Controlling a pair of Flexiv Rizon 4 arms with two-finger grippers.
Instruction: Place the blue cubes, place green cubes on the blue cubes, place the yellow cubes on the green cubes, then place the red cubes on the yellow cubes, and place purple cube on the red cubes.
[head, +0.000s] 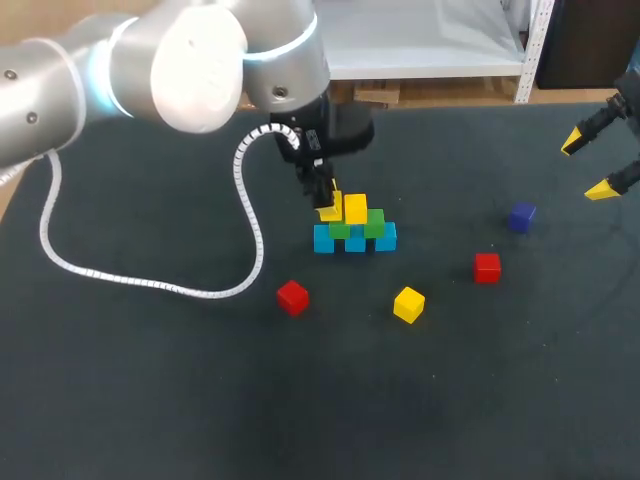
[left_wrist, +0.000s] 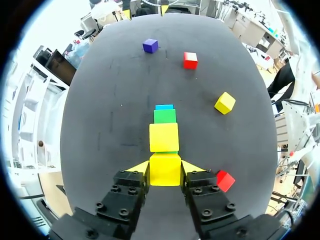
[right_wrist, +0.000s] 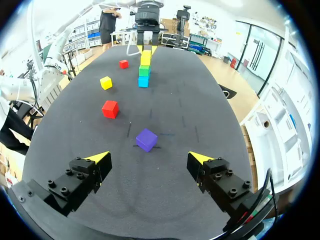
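Three blue cubes stand in a row mid-table, with two green cubes stacked on them. One yellow cube rests on the greens. My left gripper is shut on a second yellow cube, holding it beside the first yellow cube, above the left green one. A third yellow cube, two red cubes and the purple cube lie loose on the mat. My right gripper hangs open at the far right, with the purple cube ahead of it.
The left arm's white coiled cable loops across the mat to the left of the stack. A red cube lies on the mat in front of the stack.
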